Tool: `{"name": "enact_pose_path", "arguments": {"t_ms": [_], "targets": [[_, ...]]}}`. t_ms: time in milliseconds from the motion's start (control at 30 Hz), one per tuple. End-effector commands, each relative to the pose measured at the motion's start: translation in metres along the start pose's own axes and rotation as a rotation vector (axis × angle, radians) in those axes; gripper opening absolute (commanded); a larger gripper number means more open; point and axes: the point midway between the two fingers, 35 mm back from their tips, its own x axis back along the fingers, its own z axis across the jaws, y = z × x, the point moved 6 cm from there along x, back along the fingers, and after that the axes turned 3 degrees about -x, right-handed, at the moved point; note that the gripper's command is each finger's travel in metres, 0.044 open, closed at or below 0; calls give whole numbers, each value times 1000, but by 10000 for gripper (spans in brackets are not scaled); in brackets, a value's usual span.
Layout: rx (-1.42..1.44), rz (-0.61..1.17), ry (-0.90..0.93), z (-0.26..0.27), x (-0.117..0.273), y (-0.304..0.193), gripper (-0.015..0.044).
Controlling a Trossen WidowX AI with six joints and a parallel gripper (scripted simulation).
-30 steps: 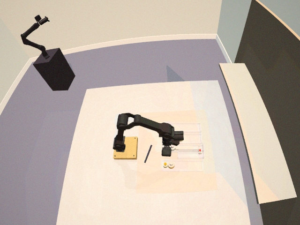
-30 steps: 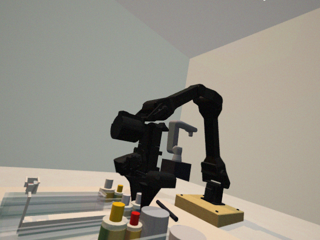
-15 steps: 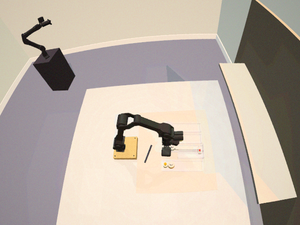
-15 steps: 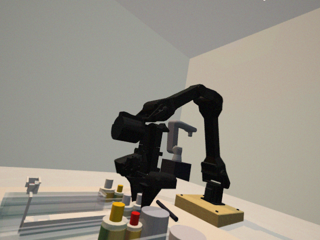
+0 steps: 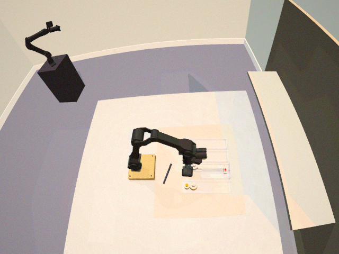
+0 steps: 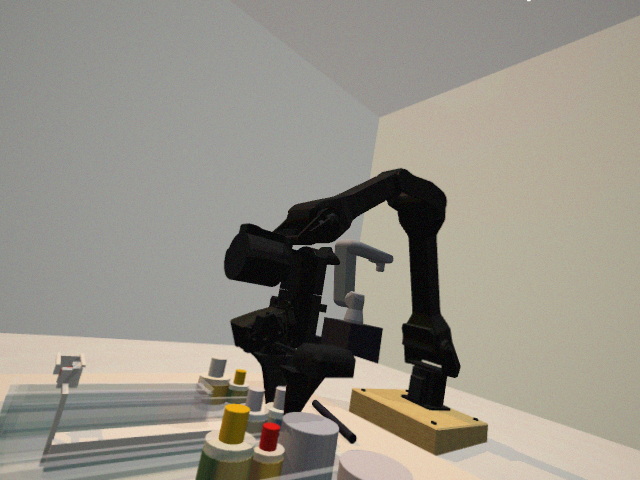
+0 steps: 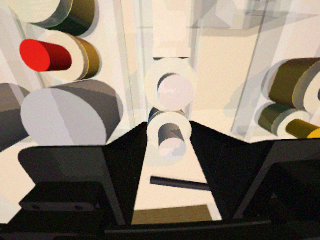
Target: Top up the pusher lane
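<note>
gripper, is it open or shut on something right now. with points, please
Shut on a jar: in the wrist view the gripper's fingers stand either side of the nearer white-capped jar (image 7: 171,145).

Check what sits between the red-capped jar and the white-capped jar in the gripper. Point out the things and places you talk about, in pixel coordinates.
Wrist view: a clear lane wall (image 7: 137,95) runs between the red-capped jar (image 7: 65,55) and the gripped jar (image 7: 169,127).

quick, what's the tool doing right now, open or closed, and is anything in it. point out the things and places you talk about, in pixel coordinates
Tool (image 6: 285,405) (image 7: 167,125): closed on the nearer white-capped jar (image 7: 170,141), the one nearest the dark rod (image 7: 180,183).

Red-capped jar (image 6: 268,438) (image 7: 60,56) and grey cylinder (image 6: 310,439) (image 7: 65,117), seemingly, close beside the tool (image 5: 195,161) (image 6: 281,403) (image 7: 170,132).
</note>
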Motion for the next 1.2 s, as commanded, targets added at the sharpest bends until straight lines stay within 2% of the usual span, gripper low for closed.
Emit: {"name": "enact_pose_path", "arguments": {"t_ms": [0, 1067, 1167], "targets": [[3, -13, -1, 0, 0, 1, 0], [3, -12, -1, 0, 0, -5, 0], [3, -12, -1, 0, 0, -4, 79]]}}
